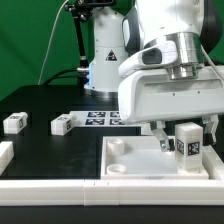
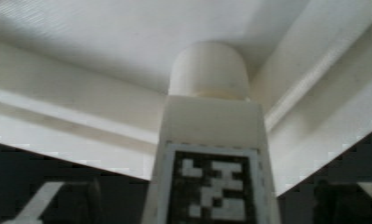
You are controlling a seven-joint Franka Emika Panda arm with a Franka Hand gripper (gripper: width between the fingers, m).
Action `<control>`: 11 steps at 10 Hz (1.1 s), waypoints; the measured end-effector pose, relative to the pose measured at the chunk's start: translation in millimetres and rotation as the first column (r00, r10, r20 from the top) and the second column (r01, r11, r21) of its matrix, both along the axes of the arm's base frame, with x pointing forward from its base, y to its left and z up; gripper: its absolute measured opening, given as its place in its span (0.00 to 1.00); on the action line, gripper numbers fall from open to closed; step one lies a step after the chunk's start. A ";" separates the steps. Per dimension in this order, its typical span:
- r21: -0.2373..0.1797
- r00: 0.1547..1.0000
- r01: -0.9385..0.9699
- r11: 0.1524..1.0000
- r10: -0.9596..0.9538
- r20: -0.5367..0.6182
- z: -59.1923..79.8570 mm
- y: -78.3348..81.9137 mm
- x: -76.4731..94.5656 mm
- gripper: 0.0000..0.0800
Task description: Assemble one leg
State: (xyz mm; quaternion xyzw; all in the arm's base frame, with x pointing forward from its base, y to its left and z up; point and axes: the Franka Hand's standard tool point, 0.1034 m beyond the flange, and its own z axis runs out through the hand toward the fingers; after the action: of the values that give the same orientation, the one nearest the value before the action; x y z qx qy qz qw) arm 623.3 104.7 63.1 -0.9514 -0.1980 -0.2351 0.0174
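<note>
The tray (image 1: pixel 128 166) fills the lower right of the exterior view, and one leg (image 1: pixel 188 143) stands upright in it near its right edge, tag facing out. The gripper (image 1: pixel 185 134) straddles this leg, jaws parted, with a gap showing on each side in the wrist view. Two more legs (image 1: pixel 14 122) (image 1: pixel 62 124) lie at the left.

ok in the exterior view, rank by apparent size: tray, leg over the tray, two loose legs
1. tray
2. leg over the tray, maybe only because it's nearer
3. outer loose leg and inner loose leg: alike, unranked
</note>
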 end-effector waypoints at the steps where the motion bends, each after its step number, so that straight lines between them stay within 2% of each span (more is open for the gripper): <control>1: 0.000 1.000 0.000 1.000 0.000 0.000 0.0 0.0 0.0 0.80; 5: -0.001 1.000 0.000 1.000 0.000 -0.003 0.5 0.0 0.0 0.81; 8: -0.010 1.000 -0.003 1.000 0.003 -0.013 23.2 -1.9 4.1 0.81; 11: -0.015 0.999 -0.009 1.000 0.008 -0.045 23.9 0.2 3.3 0.81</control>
State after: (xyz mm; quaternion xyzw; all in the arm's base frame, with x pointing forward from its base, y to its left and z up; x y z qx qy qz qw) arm 626.6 105.0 87.0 -0.9557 -0.2035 -0.2122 0.0155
